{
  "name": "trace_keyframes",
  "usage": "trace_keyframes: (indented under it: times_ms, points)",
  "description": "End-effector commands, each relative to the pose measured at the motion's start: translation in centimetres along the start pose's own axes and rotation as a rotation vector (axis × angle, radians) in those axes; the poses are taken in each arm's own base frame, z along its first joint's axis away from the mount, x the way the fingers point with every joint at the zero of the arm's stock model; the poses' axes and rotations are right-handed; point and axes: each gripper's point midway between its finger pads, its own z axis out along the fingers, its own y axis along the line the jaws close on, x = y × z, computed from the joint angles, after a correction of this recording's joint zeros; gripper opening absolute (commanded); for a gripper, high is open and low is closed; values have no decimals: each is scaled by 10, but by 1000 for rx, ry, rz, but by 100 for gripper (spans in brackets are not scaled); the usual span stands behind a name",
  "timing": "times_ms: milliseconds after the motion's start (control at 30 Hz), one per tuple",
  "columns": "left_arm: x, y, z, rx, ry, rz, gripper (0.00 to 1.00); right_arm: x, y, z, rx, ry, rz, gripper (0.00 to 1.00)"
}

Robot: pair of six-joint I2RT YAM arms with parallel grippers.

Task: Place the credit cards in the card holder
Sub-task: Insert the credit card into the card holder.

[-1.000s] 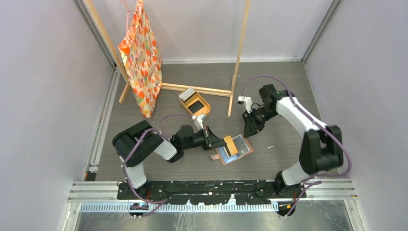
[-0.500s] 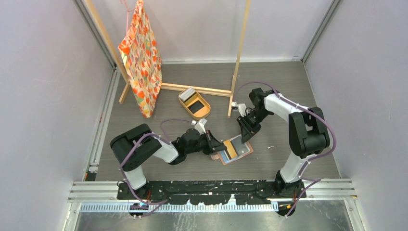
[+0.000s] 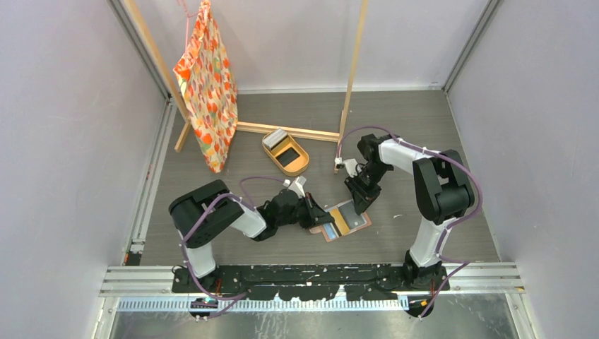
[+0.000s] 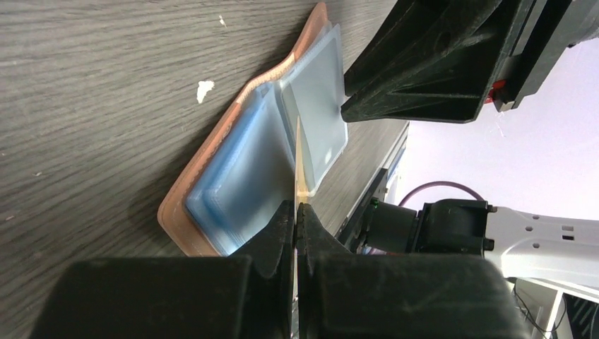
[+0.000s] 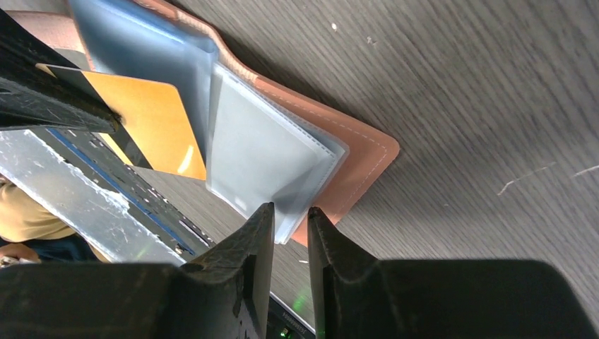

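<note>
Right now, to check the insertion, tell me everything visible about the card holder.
The card holder is a salmon-brown stitched leather bifold, lying open and flat on the table. Its glossy clear pockets fan upward. The left gripper holds a tan card in between them; the right gripper, jaws slightly parted, straddles one pocket's corner.

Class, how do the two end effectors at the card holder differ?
The left end effector is shut on a tan card; the right end effector stands slightly open astride a clear pocket corner. Left sits left of the card holder, right at its far side. Both are black, two-fingered.
</note>
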Motion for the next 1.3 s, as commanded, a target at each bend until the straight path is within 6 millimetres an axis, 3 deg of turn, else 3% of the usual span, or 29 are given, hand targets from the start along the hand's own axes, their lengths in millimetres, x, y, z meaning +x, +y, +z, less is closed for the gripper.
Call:
trace_keyframes:
  times_ms: [0,267,600,867,1267]
  points:
    - [-1,-4,8,5,-1,-22,1,-7,-6,-3,42,1,2,29]
    - [0,4,13,-24,6,-47,0,-7,-7,-1,50,10,4,29]
    - [-21,-18,-3,139,-110,-35,0,-7,-7,0,55,17,4,28]
    - [-25,-20,0,167,-132,-58,0,-6,-7,1,55,24,0,28]
    - [-30,5,7,54,-166,-50,0,-6,-6,1,56,28,-3,28]
